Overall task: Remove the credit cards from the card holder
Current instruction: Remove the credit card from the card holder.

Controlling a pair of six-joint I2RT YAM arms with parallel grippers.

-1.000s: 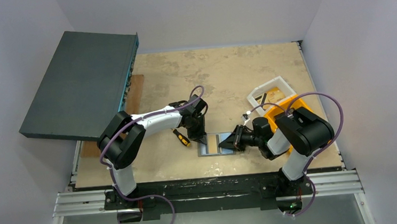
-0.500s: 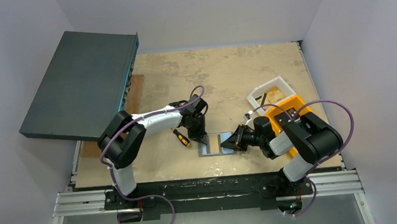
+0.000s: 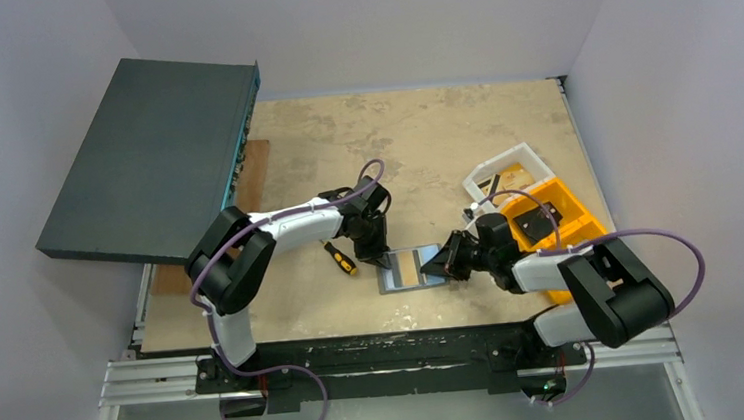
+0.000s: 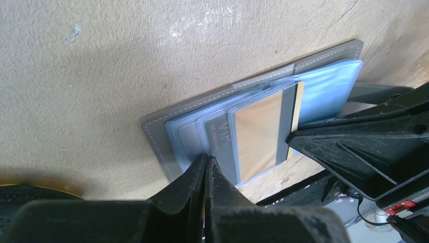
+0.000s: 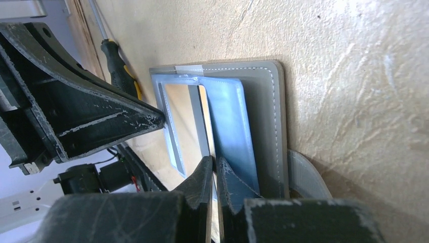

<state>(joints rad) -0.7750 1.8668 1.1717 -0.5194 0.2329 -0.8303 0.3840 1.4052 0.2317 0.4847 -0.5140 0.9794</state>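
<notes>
Since a second ago, my right gripper has clamped onto the gold card jutting from the card holder, which lies open just beside the screwdriver. My left gripper, closed, pins the holder's screwdriver-side edge. Extraction looks underway; next I'd pull straight away from the screwdriver.

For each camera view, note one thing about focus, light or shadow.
Top external: even, soft light, only faint shadows on the table under the arms, all sharp. Left wrist: the left gripper in the foreground is blurred, the card holder and gold card are crisp. Right wrist: the right gripper is blurred too, the bare table brightly lit.
</notes>
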